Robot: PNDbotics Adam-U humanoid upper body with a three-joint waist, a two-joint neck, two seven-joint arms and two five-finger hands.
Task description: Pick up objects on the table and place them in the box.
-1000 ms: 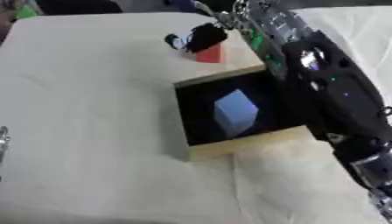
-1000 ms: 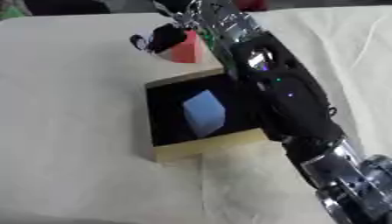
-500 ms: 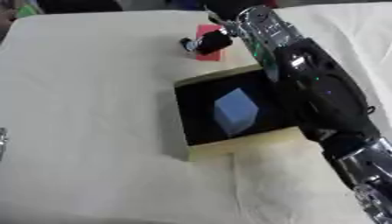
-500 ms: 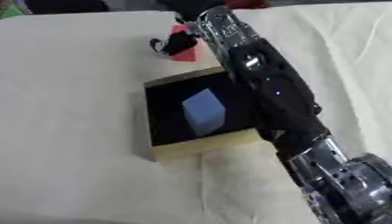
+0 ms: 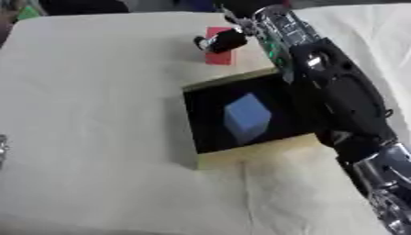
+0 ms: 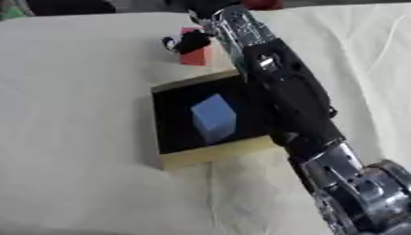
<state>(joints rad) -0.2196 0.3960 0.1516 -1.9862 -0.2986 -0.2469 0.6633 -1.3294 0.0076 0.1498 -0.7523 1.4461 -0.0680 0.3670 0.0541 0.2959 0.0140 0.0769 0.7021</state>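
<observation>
Once the red block (image 5: pixel 218 49) is pinched by the right hand (image 5: pixel 221 40) beyond the box (image 5: pixel 241 157), it could be dropped short, clipping the near rim beside the blue cube (image 5: pixel 246 117).

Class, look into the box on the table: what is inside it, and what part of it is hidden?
Inside the box lies one blue block on a dark floor. The robot's right arm covers the box's right edge, so that strip cannot be seen.

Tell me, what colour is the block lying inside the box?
Light blue. The block shows best in the left eye view, against the box's dark inside.
</observation>
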